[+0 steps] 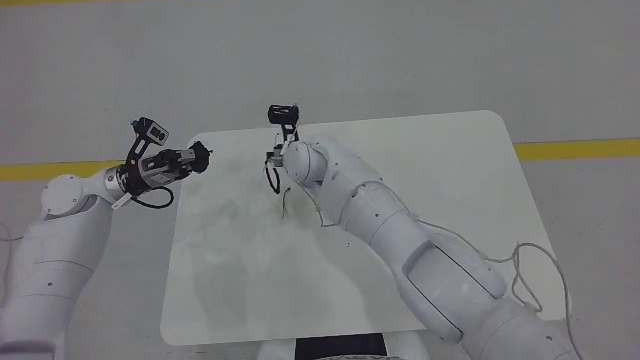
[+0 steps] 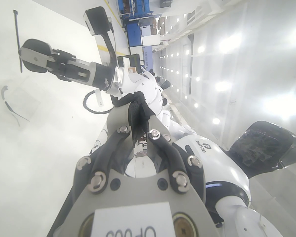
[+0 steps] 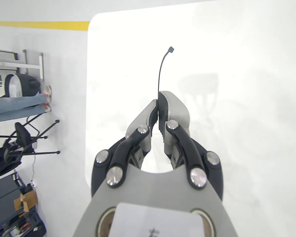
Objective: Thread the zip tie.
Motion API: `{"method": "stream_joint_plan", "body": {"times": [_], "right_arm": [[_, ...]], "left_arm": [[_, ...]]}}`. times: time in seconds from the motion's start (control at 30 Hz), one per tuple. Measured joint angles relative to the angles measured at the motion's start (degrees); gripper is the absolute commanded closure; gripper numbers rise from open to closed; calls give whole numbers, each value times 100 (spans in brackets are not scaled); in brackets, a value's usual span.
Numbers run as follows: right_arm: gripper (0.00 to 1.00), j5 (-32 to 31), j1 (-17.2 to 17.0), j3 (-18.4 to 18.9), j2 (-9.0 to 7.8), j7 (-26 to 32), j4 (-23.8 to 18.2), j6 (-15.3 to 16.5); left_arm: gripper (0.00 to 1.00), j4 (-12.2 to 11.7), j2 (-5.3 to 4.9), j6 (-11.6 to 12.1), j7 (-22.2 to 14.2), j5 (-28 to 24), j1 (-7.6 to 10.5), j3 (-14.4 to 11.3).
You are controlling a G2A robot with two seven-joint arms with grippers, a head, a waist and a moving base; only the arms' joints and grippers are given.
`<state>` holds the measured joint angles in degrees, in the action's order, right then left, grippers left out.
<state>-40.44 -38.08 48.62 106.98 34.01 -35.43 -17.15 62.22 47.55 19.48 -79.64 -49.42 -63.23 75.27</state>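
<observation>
While the white, round-cornered tabletop (image 1: pixel 440 180) spreads beneath both arms, the left pincer (image 2: pixel 138 109) hangs by its left edge with its fingers drawn together on their dark padding; whether anything sits between them I cannot tell. The right pincer (image 3: pixel 158 101) hovers over the tabletop's far-left part, clamped on a thin black plastic zip tie (image 3: pixel 160 70), whose strap juts past the fingertips with its square head free. Near it, a small curved black strip (image 2: pixel 5 94) lies on the tabletop.
</observation>
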Motion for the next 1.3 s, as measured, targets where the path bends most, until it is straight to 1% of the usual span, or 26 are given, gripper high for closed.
{"method": "stream_joint_plan", "body": {"times": [0.1, 0.13, 0.2, 0.23, 0.3, 0.43, 0.47, 0.53, 0.63, 1.03, 1.1, 1.17, 1.3], "right_arm": [[100, -169, -396, 305, -238, 209, -766, 73], [100, -242, -587, 439, -334, 328, -1113, 118], [100, -359, -891, 643, -472, 522, -1652, 207], [100, -424, -1100, 778, -557, 652, -2005, 271], [100, -503, -1438, 990, -680, 870, -2570, 392], [100, -455, -1896, 1259, -821, 1167, -3314, 636], [100, -433, -1965, 1292, -840, 1202, -3425, 688], [100, -388, -2082, 1325, -872, 1230, -3619, 774], [100, -248, -2193, 1339, -893, 1164, -3798, 904], [100, -228, -2209, 1344, -895, 1144, -3817, 924], [100, -222, -2285, 1353, -903, 970, -3874, 965], [100, -124, -2410, 1380, -914, 602, -4031, 1086], [100, -224, -2629, 1291, -945, 41, -4308, 1454]], "left_arm": [[100, 0, 0, 0, 0, 0, 0, 0], [100, 0, 0, 0, 0, 0, 0, 0], [100, 0, 0, 0, 0, 0, 0, 0], [100, 0, 0, 0, 0, 0, 0, 0], [100, 0, 0, 0, 0, 0, 0, 0], [100, 0, 0, 0, 0, 0, 0, 0], [100, 0, 0, 0, 0, 0, 0, 0], [100, 0, 0, 0, 0, 0, 0, 0], [100, 0, 0, 0, 0, 0, 0, 0], [100, 0, 0, 0, 0, 0, 0, 0], [100, 0, 0, 0, 0, 0, 0, 0], [100, 0, 0, 0, 0, 0, 0, 0], [100, 0, 0, 0, 0, 0, 0, 0]]}}
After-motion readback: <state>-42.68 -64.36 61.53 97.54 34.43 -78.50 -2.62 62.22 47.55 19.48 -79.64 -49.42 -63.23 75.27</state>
